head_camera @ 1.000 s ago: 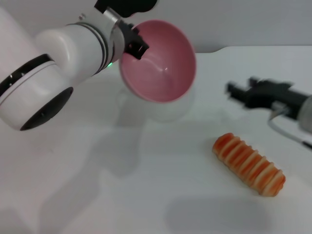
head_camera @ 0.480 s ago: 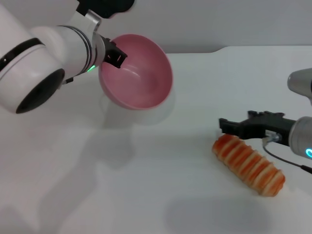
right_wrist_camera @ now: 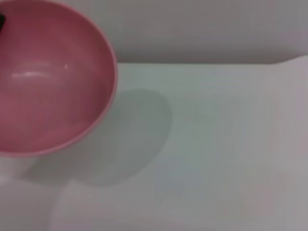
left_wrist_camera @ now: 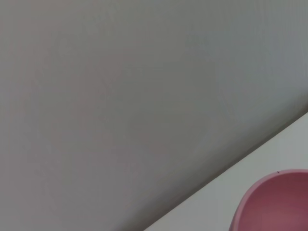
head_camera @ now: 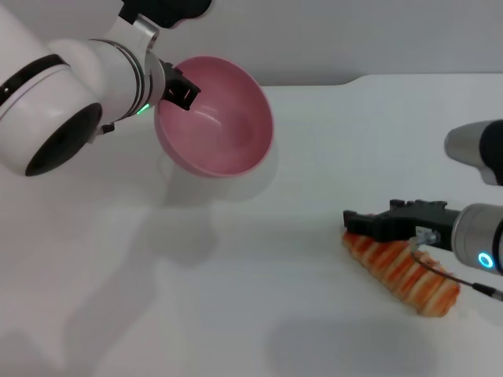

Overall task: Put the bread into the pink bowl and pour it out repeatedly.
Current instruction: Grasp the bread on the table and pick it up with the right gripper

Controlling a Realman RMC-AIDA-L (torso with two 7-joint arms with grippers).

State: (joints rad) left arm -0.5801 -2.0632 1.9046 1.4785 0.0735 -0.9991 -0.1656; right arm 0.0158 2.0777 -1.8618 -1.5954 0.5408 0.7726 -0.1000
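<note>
A bare robot test bench, lab-like rather than domestic. A plain white worktop runs back to a blank grey wall, with no furnishing or kitchen fittings in view. The only things on show are props: a glossy pink bowl and a toy bread, handled by white robot arms with black pincers.
</note>
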